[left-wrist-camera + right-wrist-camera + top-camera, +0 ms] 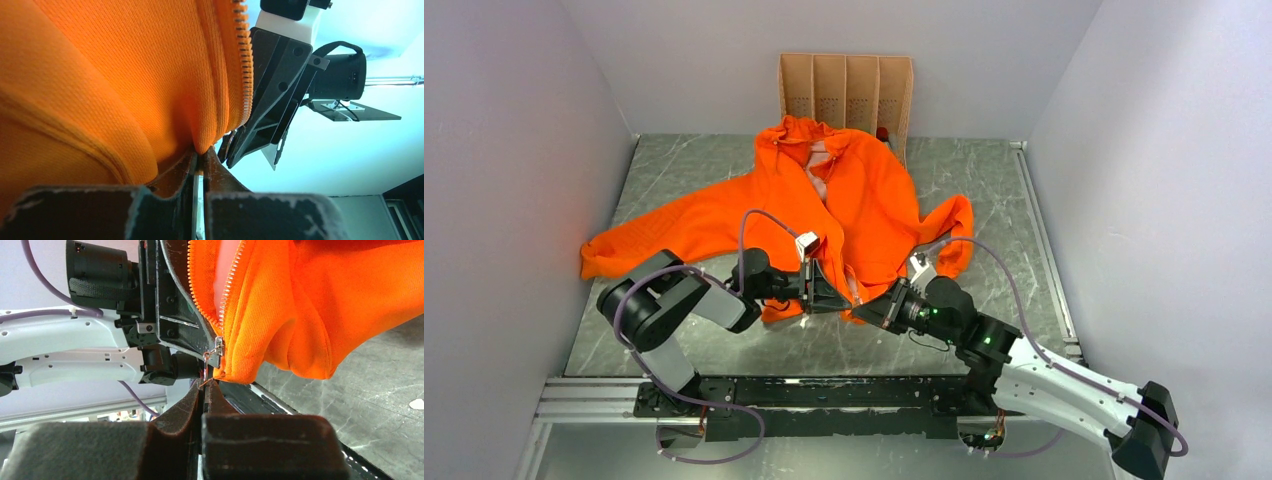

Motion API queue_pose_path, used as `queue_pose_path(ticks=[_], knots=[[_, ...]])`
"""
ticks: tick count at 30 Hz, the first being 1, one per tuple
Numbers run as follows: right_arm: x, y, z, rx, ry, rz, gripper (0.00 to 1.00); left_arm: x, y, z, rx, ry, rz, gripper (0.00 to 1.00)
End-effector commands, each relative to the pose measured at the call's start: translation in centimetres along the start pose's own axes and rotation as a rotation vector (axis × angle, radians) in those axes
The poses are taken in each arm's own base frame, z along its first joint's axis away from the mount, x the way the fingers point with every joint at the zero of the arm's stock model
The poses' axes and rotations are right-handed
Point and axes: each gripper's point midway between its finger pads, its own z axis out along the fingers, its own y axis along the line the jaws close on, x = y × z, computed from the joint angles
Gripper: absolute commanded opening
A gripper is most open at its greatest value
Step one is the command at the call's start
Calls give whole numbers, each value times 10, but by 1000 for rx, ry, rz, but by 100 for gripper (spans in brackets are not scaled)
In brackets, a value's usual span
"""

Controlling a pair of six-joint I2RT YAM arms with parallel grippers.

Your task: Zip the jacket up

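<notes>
Overhead, the jacket (844, 200) is being shown spread over the table (984, 190), collar by the cardboard rack (844, 90) at the far edge. At the left wrist, its soft, limp hem (202, 142) is being pinched by the left gripper (200, 157). At the right wrist, the probably slippery zipper pull (206, 362) is being nipped by the right gripper (203, 385), crowded by its neighbour.

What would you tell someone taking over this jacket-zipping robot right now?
Left gripper: shut on the jacket, at its bottom hem beside the zipper.
Right gripper: shut at the zipper's bottom end, apparently on the zipper pull.
Jacket: spread on the table, lower front lifted between both arms.
Done: both grips set.
Left: zipper teeth apart; draw the pull up to the collar.
</notes>
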Motion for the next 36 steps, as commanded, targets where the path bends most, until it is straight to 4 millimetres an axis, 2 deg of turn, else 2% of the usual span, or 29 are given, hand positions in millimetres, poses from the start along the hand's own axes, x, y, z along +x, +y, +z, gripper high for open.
queue_pose_path(ticks=[1,12,20,28,36], knots=[[-12,19,-4,-45,-46,-28,0,7,-23,2,81,30,135,8],[-33,41,0,-80,-71,-84,0,11,-14,8,-72,83,273,8],[-60,43,-1,-136,-64,-73,0,24,-13,10,-113,135,350,8],[-72,56,2,-185,-42,-130,0,33,-11,12,-143,177,399,8],[-102,73,14,-215,-119,-213,0,51,-1,11,-186,237,402,8]])
